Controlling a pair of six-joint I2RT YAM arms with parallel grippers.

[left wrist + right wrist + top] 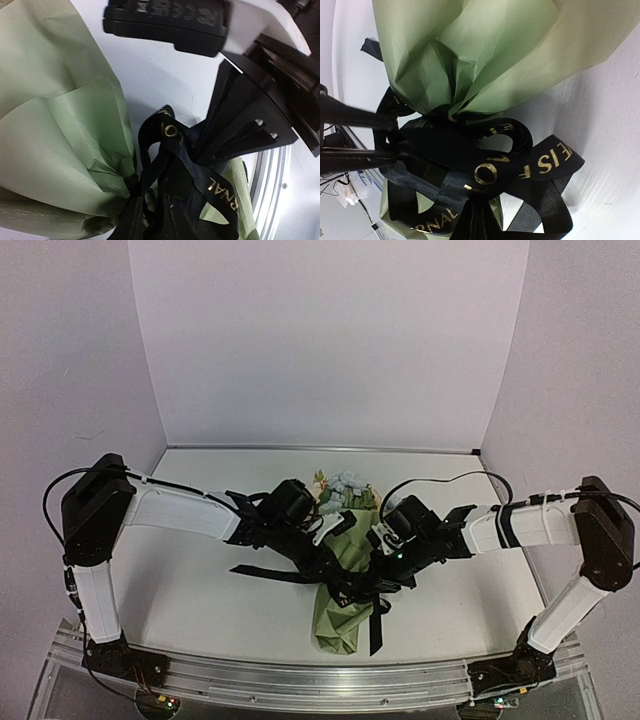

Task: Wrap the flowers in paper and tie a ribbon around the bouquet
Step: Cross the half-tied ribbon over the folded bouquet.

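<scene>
The bouquet lies mid-table, a sage green paper (338, 625) cone with the flowers (342, 487) showing at its far, wide end. A black ribbon (268, 574) with gold lettering is wound round the cone's narrow waist; one tail trails left and another hangs toward the near edge. Both grippers meet at that waist. My right gripper (380, 575) is shut, and gathered ribbon (495, 165) runs into its jaws (480, 227). My left gripper (338, 575) reaches the knot from the other side. Ribbon (210, 185) lies at its fingertips (165, 222), which are slightly apart. The paper (55, 130) bunches beside it.
A metal rail (300, 682) runs along the near edge between the two arm bases. White walls close the table (200, 615) at the back and on both sides. The right arm's black fingers (240, 125) crowd the left wrist view.
</scene>
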